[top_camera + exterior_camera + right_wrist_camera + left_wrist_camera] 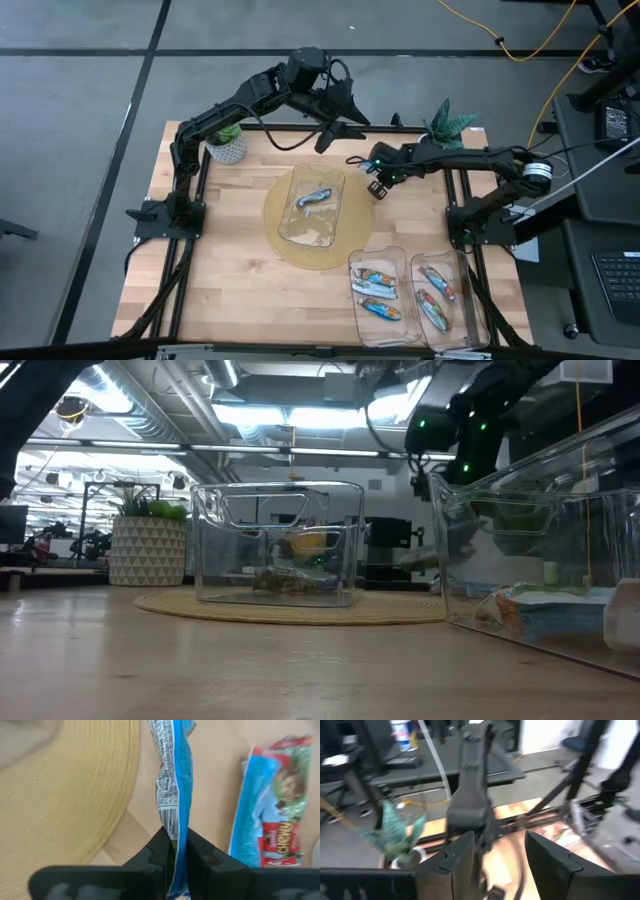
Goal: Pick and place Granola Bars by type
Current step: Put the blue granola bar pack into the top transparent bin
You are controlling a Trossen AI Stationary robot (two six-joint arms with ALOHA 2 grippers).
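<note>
right wrist view: right gripper point(174, 851) pinching blue-silver bar point(175, 780); high view hides grip; left gripper point(497, 857) spread.

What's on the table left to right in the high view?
White potted plant → clear bin on round woven mat → right gripper → green plant; front right: two clear bins of granola bars.

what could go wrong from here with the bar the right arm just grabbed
The right claw pinches the blue-and-silver foil-wrapped bar across its body, but it could slip out or swing in transit. A multicoloured wrapped bar lies close beside it and might get nudged.
</note>
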